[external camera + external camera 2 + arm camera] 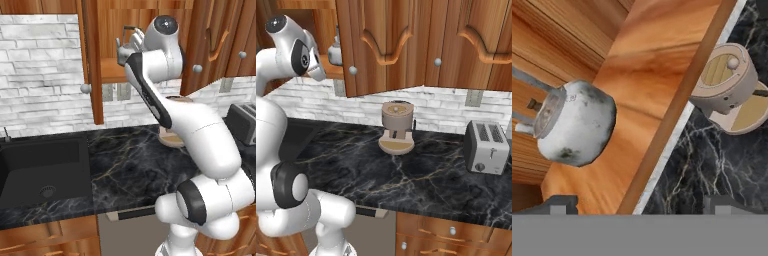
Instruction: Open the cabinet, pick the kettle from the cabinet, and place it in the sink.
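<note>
With the cabinet (95, 60) door swung wide, I'm on the pick step: the kettle (574, 122) sits on the lower shelf (657, 65), and my gripper (639, 202) hangs just outside the shelf edge with its jaws spread wide and nothing between them. In the hand view the kettle lies off to one side of the fingers, not between them, so I judge I need to shift sideways to centre it, then push in past the shelf lip. The body is rounded and smooth metal; a squeeze across its belly could slip, so I'd close low and square, or go for the handle if I can reach it. The open door stands close to my elbow, which I'd watch.

Below is a dark marbled counter (130, 160) with a white brick backsplash. The sink (30, 170) lies to the left, well apart from the kettle. A round beige coffee machine and a toaster (486, 147) stand to the right.
</note>
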